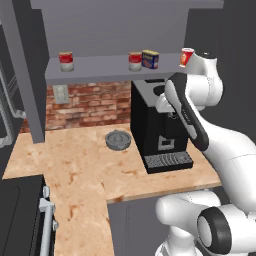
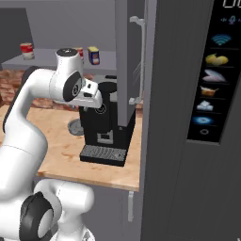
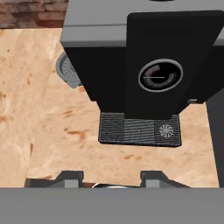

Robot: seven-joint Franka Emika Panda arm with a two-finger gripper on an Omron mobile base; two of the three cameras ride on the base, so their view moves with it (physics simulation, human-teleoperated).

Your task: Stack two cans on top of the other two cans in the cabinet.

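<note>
The grey cabinet's shelf [image 1: 100,68] holds the cans in a row. One red-and-white can [image 1: 66,61] stands at the left. Another red can [image 1: 135,61] stands mid-shelf, right beside the dark-blue can with a yellow label [image 1: 150,59]. A third red can [image 1: 187,56] is at the right end, close to my arm's upper joint. From the right, the left red can [image 2: 27,50] and the blue can [image 2: 94,55] show. My gripper [image 3: 111,178] hangs below the shelf, above and in front of the coffee machine. Its fingertips [image 3: 70,176] stand apart, open, with nothing between them.
A black coffee machine [image 1: 159,125] stands on the wooden counter [image 1: 75,165] under the shelf, with a round grey disc [image 1: 118,139] to its left. The open cabinet door [image 2: 129,61] hangs on the right. A tall dark appliance [image 2: 207,94] closes off the right side.
</note>
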